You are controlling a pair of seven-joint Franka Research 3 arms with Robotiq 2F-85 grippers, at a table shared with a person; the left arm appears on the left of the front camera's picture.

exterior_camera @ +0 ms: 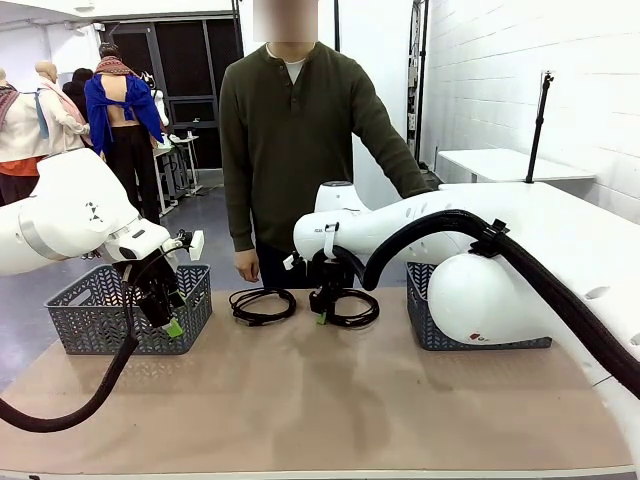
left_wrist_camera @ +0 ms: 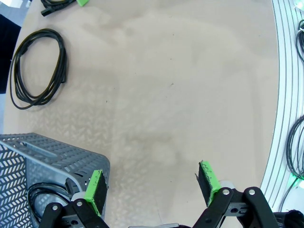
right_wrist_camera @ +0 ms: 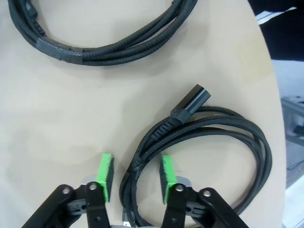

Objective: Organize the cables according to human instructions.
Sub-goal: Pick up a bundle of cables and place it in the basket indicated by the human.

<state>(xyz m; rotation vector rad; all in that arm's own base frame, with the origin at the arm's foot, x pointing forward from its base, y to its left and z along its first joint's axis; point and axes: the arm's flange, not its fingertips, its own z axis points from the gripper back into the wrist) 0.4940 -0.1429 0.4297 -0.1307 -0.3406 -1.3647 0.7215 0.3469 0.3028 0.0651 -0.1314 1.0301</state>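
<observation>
Right pincer (right_wrist_camera: 135, 166) of mine straddles the lower power cord coil (right_wrist_camera: 223, 124), half closed, with a gap at one pad; my left pincer (left_wrist_camera: 152, 183) stands released beside the grey basket (left_wrist_camera: 47, 152), lower left.

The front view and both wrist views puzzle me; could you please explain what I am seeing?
Two white robot arms work at a table, with a person standing opposite. The front view looks across it: a left coil and a right coil of black cable lie between a left basket and a right basket. Each wrist view looks along one gripper's green-padded fingers. The left gripper hangs open beside the left basket, holding nothing. The right gripper straddles the right coil's strands, jaws not yet clamped.
</observation>
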